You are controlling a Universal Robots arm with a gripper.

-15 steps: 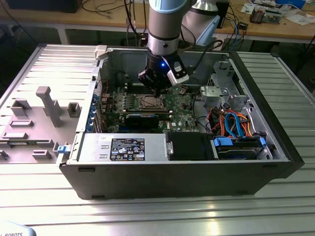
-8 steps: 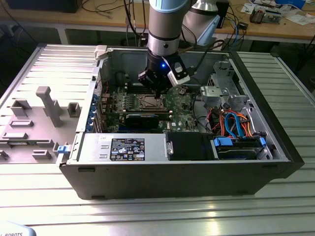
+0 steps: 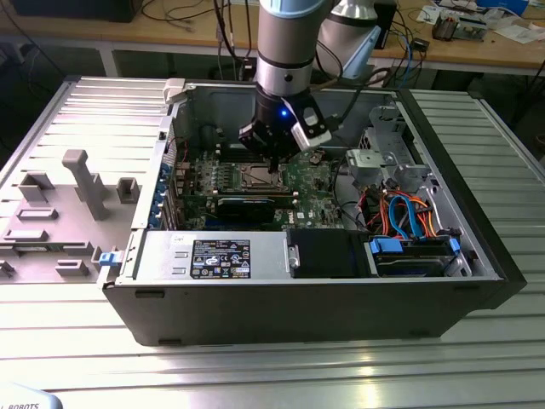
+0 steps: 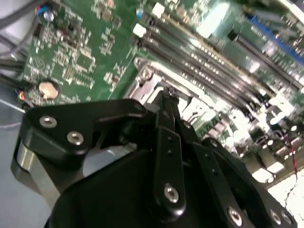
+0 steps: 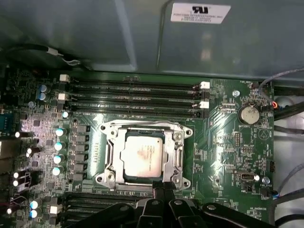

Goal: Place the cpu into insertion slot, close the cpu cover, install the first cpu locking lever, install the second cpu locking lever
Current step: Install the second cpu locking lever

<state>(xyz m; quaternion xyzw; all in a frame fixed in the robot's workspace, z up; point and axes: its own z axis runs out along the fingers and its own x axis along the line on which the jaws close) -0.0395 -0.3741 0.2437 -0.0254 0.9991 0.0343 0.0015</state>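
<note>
Cpu (image 5: pixel 142 156) seated in insertion slot (image 5: pixel 107 176), cpu cover (image 5: pixel 179 154) down. Tool (image 5: pixel 163 186) pinched closed, empty, at frame's lower centre. Lever step likely underway.

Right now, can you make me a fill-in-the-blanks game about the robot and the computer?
1. The flat square silver-grey cpu sits inside the shiny metal-rimmed insertion ____.
2. The thin silver cpu cover frames the chip and lies ____ over it.
3. The black gripper hovers at the socket's ____.
4. The circuit board is coloured ____.

Missing words: slot; closed; edge; green
</note>
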